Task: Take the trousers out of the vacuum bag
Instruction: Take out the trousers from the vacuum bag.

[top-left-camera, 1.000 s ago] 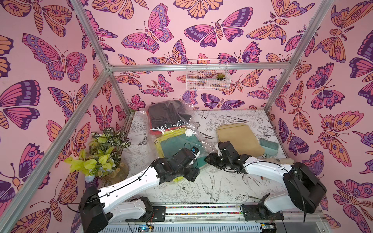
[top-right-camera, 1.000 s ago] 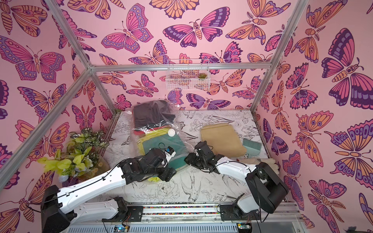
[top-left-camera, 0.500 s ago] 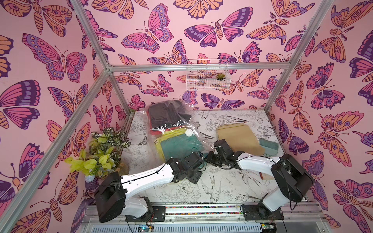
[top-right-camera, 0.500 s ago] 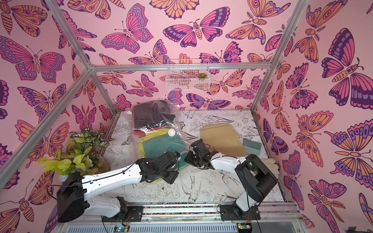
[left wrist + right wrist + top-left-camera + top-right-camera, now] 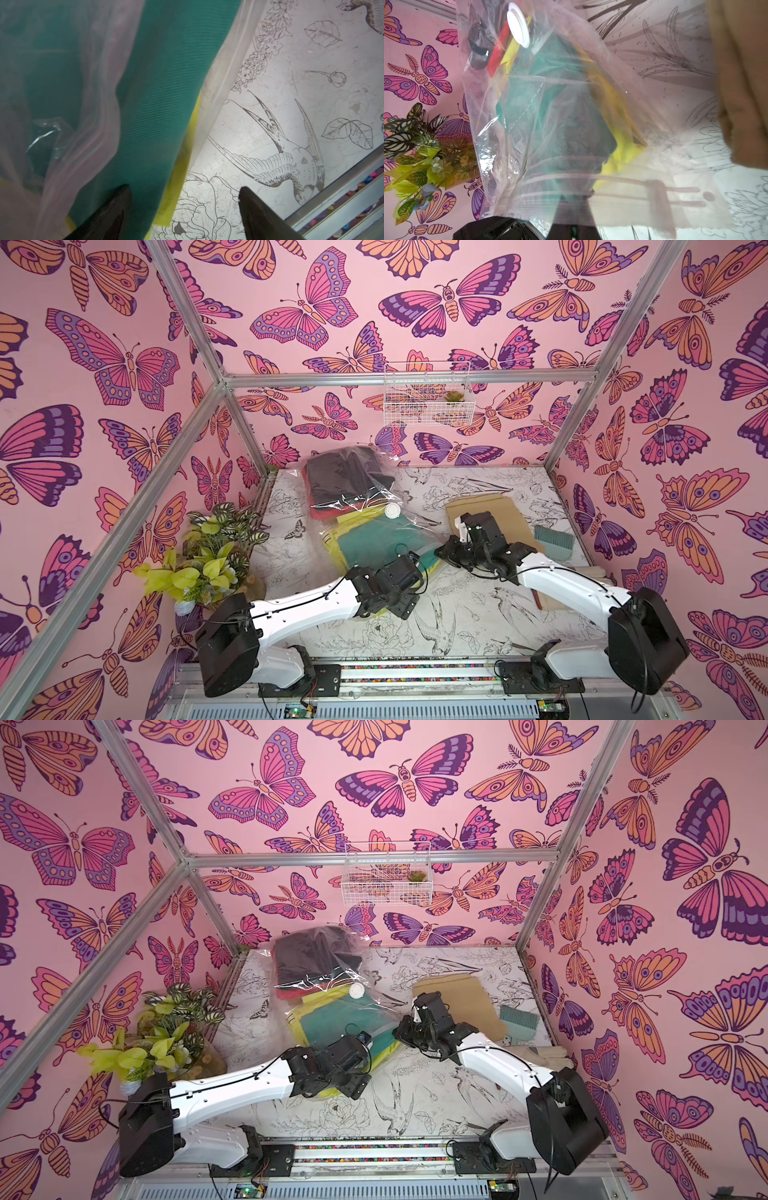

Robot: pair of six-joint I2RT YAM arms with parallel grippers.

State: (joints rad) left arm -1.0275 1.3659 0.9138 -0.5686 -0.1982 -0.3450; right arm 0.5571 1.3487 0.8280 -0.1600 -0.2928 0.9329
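Clamps vacuum bag (image 5: pixel 664 166) mouth at near right with right gripper (image 5: pixel 439 552); holds left gripper (image 5: pixel 184 188) spread wide over teal trousers (image 5: pixel 155 93)

Glossy, crinkled clear plastic: vacuum bag (image 5: pixel 550 93). Matt, finely ribbed cloth: teal trousers (image 5: pixel 149 104).
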